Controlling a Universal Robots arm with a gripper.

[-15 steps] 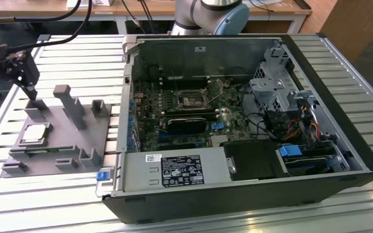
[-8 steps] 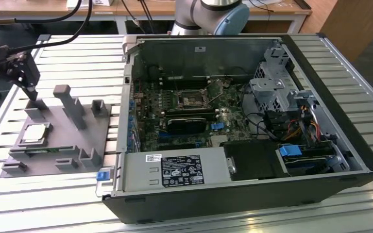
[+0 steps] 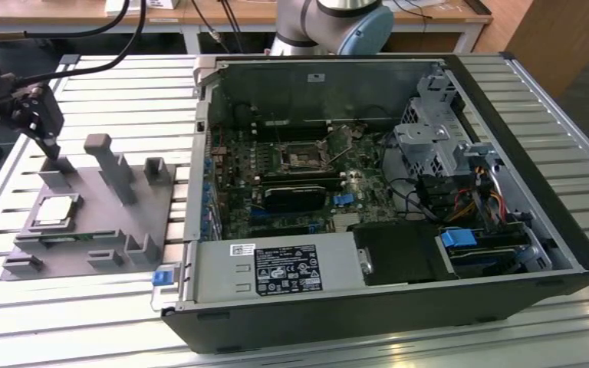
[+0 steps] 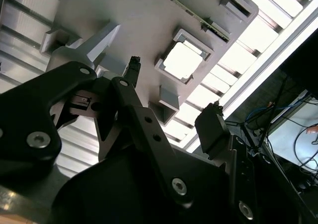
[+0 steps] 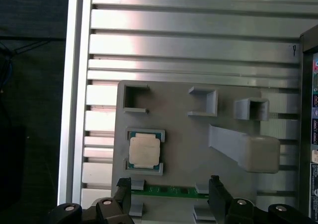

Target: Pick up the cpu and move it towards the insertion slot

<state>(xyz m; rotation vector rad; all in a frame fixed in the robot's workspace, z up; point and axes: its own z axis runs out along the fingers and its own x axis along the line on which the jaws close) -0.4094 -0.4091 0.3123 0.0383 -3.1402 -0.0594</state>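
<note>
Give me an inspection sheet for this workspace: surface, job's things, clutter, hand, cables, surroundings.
Surface: slatted metal table carrying a grey fixture plate and an open computer case.
Job's things: cpu seated in its nest on the fixture plate, ungrasped; insertion slot on the board inside the case.
Clutter: green circuit strip in holders at the plate's edge.
Hand: the hand is open and empty, above the plate beside the cpu.
Cables: black cables above the table; coloured wires inside the case.
Surroundings: wooden bench behind the table.
</note>
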